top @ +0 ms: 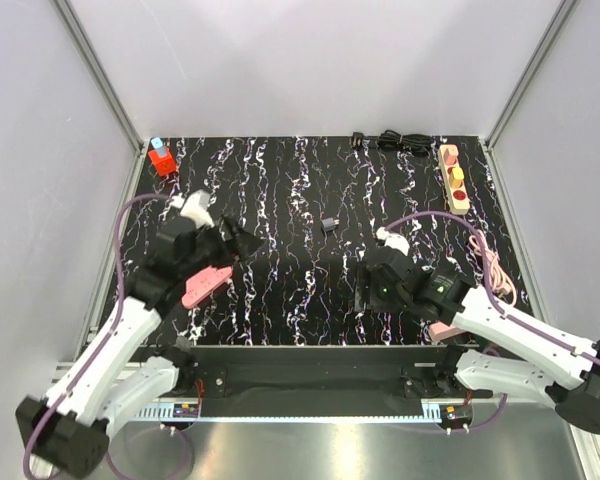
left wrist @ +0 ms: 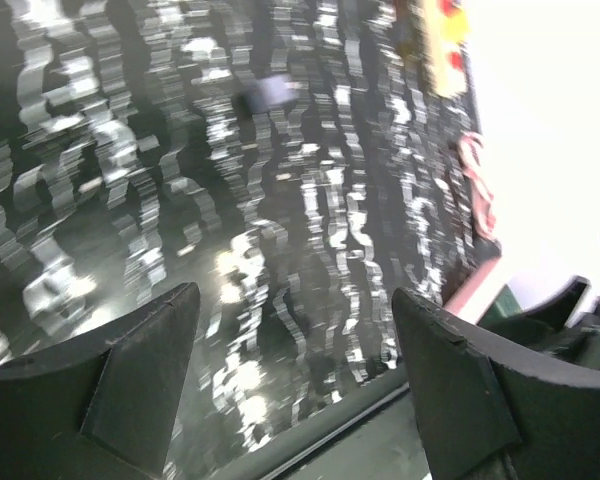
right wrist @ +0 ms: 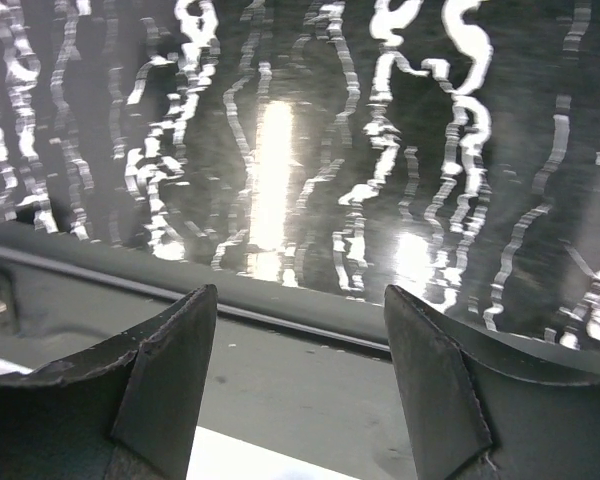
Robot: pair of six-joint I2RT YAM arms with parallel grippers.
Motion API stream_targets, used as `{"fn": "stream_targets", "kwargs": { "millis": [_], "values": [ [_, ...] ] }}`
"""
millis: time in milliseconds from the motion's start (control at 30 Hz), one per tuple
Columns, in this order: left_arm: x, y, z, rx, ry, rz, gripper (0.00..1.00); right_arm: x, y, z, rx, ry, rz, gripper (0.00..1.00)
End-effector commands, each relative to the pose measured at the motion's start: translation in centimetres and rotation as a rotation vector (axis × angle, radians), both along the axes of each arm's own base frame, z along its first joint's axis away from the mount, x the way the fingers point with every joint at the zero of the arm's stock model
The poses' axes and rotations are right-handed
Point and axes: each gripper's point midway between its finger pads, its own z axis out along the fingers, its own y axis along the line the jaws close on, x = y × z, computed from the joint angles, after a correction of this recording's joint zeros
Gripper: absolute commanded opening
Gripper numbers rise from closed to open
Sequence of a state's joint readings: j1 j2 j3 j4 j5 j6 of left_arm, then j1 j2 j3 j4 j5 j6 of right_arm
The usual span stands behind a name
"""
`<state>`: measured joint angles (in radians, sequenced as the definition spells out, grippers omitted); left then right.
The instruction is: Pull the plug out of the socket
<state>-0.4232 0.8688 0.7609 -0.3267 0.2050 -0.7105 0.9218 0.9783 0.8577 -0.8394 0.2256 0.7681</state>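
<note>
Spread wide, gripping nothing: left gripper above the black white-veined mat, right gripper well above it, toward its near edge. Well beyond, long beige wood-like socket strip at the far right corner. Small grey block, likely the plug, loose mid-mat, so probably already freed.

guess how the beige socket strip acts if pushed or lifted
The socket strip looks rigid and wood-like, so probably stiff when lifted. Lying flat, it seems unlikely to tip. Pushed near one end, it may swivel on the glossy table.
</note>
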Motion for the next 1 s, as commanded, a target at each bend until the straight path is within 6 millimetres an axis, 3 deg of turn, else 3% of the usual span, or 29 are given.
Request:
{"fn": "stream_targets", "kwargs": {
  "millis": [0,167,267,300,367,400,500,567,600,633,667,700,733,800,833,900,933,967],
  "values": [
    [-1.6,2.9,-1.6,0.060,0.051,0.068,0.82,0.4,2.8,0.8,0.112,0.002,0.041,0.75],
    [0.4,7.6,-2.0,0.147,0.073,0.249,0.86,2.0,5.3,0.1,0.114,-0.019,0.095,0.75],
    [3.0,10.3,-2.6,0.158,0.130,0.362,0.86,2.7,6.9,0.3,0.124,-0.030,0.142,0.75],
    [4.3,11.8,-1.8,0.168,0.113,0.431,0.86,2.9,7.3,-0.3,0.111,-0.015,0.156,0.75],
    [6.4,13.4,-2.4,0.214,0.131,0.506,0.88,3.6,8.2,-0.5,0.098,-0.022,0.183,0.76],
    [8.0,15.2,-1.1,0.255,0.076,0.588,0.89,3.6,8.6,-0.6,0.096,-0.017,0.200,0.76],
    [11.9,19.0,-2.3,0.408,0.064,0.755,0.90,3.9,10.2,-0.7,0.094,-0.019,0.288,0.76],
    [13.7,20.3,-2.9,0.473,0.055,0.803,0.92,4.2,10.6,-0.6,0.094,-0.029,0.310,0.77],
    [15.5,21.3,-1.4,0.486,0.011,0.842,0.91,4.4,10.8,-0.5,0.095,-0.039,0.317,0.77],
    [17.0,21.9,-3.5,0.559,0.049,0.823,0.92,4.2,11.4,-0.3,0.114,-0.044,0.350,0.77],
    [18.1,22.3,-4.0,0.585,0.054,0.820,0.92,4.3,11.6,-0.3,0.117,-0.051,0.363,0.77],
    [20.1,23.1,-2.5,0.582,0.027,0.824,0.92,4.3,11.8,-0.3,0.122,-0.057,0.376,0.77],
    [21.1,23.6,-5.4,0.655,0.099,0.770,0.92,4.4,12.0,-0.1,0.128,-0.075,0.398,0.77],
    [23.5,24.6,-4.7,0.694,0.078,0.749,0.92,4.5,12.2,0.1,0.132,-0.089,0.417,0.78],
    [24.4,25.6,-6.8,0.714,0.120,0.749,0.92,4.4,12.1,0.2,0.132,-0.091,0.426,0.77],
    [26.4,27.5,-6.3,0.724,0.094,0.764,0.93,4.1,12.1,1.1,0.157,-0.103,0.440,0.78],
    [27.2,28.0,-7.7,0.741,0.106,0.750,0.93,3.8,12.2,1.5,0.181,-0.096,0.454,0.78],
    [27.9,28.6,-7.8,0.752,0.093,0.748,0.93,3.3,12.1,2.2,0.201,-0.108,0.465,0.78]
  ]
}}
